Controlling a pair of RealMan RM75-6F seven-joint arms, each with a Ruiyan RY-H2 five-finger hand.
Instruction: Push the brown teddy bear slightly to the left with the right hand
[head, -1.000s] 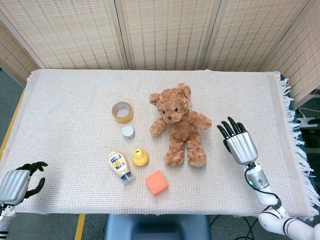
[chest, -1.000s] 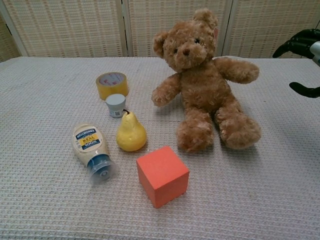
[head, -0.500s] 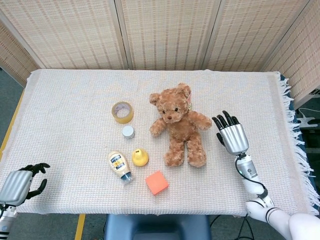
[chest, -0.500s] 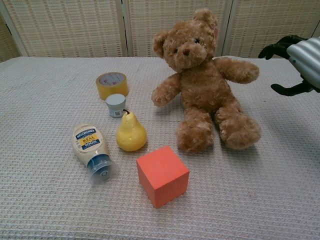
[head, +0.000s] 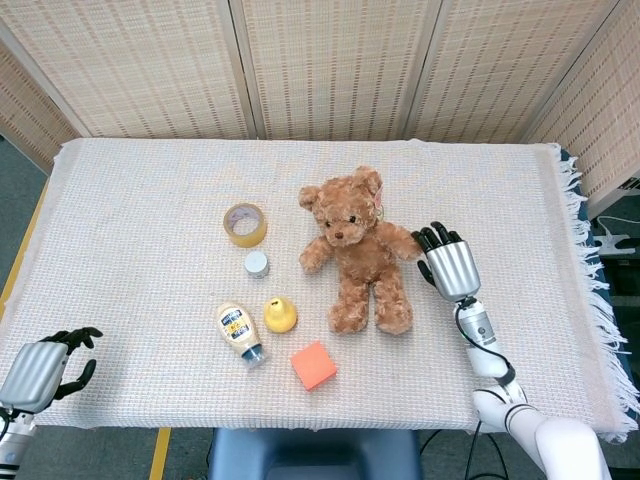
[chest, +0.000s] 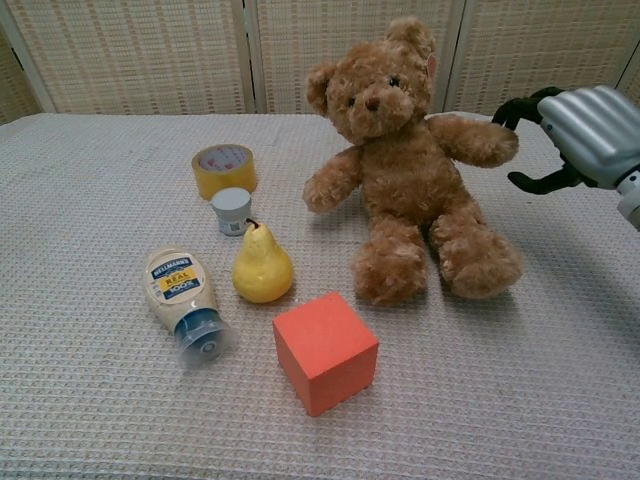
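Head view | right hand (head: 447, 264) moved closer | beside teddy bear (head: 355, 249)

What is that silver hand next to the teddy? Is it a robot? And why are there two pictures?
Yes, it is a robot with two arms that end in metal hands. One camera looks down from its head, the other looks out from its chest. Its right hand is beside the brown teddy bear, right at the bear's arm, holding nothing. Its left hand hovers near the table's near corner. Also on the table: a tape roll, a small white cap, a yellow pear, a mayonnaise bottle lying down and an orange cube.
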